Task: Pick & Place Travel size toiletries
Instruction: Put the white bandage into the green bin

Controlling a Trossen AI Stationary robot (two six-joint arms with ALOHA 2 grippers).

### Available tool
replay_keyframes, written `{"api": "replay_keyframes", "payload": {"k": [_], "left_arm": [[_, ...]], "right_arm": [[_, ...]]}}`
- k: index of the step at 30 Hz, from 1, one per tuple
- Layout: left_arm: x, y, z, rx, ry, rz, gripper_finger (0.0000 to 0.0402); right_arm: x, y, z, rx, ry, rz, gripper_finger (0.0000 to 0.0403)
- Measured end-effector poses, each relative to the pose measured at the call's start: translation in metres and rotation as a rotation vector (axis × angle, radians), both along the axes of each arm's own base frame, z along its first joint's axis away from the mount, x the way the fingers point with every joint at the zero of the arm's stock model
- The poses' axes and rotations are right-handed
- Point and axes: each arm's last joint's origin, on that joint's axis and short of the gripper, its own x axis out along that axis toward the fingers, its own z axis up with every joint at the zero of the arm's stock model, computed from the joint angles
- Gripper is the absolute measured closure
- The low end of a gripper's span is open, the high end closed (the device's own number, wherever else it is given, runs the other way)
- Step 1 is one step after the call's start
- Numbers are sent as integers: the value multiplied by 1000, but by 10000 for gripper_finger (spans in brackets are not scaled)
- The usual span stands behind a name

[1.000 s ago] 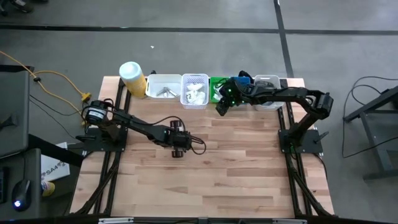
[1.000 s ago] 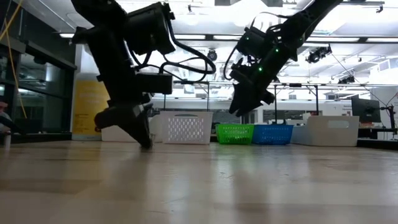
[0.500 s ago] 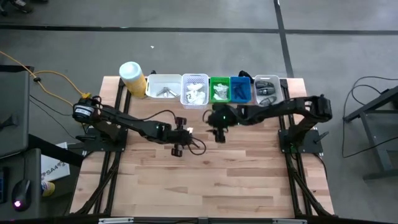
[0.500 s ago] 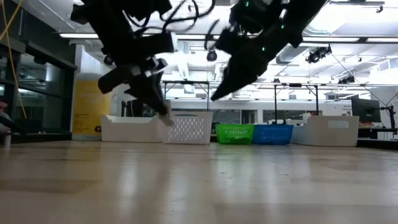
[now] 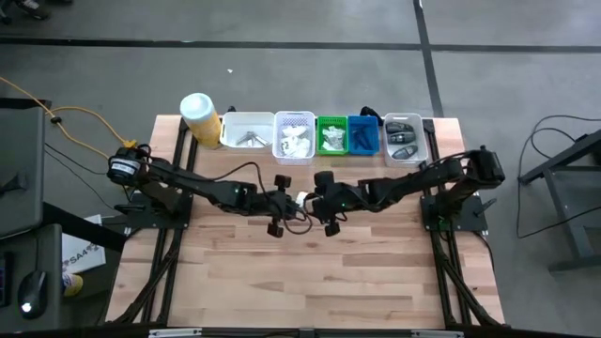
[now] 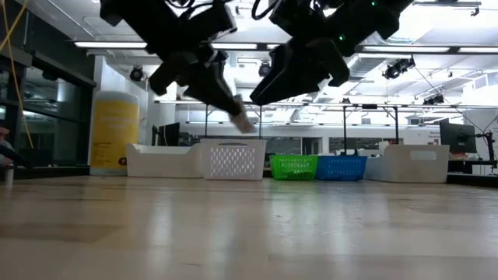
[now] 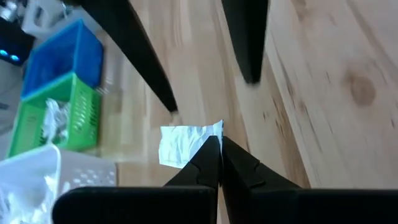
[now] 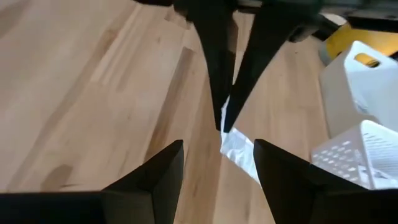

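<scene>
My left gripper is shut on a small white sachet above the middle of the table. The sachet also shows in the high view, in the low view and in the right wrist view. My right gripper is open and faces the left gripper from the table's right. Its fingers stand close to the sachet, a little apart from it. My left gripper pinches the sachet's edge between its two fingertips. The fingers come slanting down toward the table's right. The sachet sticks out sideways past the fingertips, lifted clear of the table.
Along the far edge stand a white bin, a white perforated basket, a green basket, a blue basket and a clear bin. A yellow canister stands at the far left. The near half of the table is bare wood.
My left gripper has risen from the table with the white sachet, tipped up from pointing down, and gone toward the table's right. My right gripper has come from over the green basket toward the near side and the left gripper, staying open.
</scene>
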Motion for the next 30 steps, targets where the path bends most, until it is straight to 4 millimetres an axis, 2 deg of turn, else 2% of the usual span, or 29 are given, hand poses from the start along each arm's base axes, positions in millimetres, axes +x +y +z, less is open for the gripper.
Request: {"api": "replay_keyframes", "payload": {"k": [9,15,18,23,24,30], "left_arm": [[10,-2,24,-12,-77,-28,401],[12,-4,29,-37,-89,-59,401],[12,-4,29,-38,-87,-58,402],[12,-4,29,-39,-88,-56,398],[12,-4,29,-39,-88,-56,396],[10,-3,27,-35,-61,-53,385]], "right_arm": [[-1,9,0,-94,0,-41,215],[-1,6,1,-133,-10,-114,225],[-1,6,1,-124,-12,-117,261],[-2,7,-1,-92,6,-97,374],[-3,7,-1,-88,11,-88,387],[-3,8,-2,-35,15,-104,399]]}}
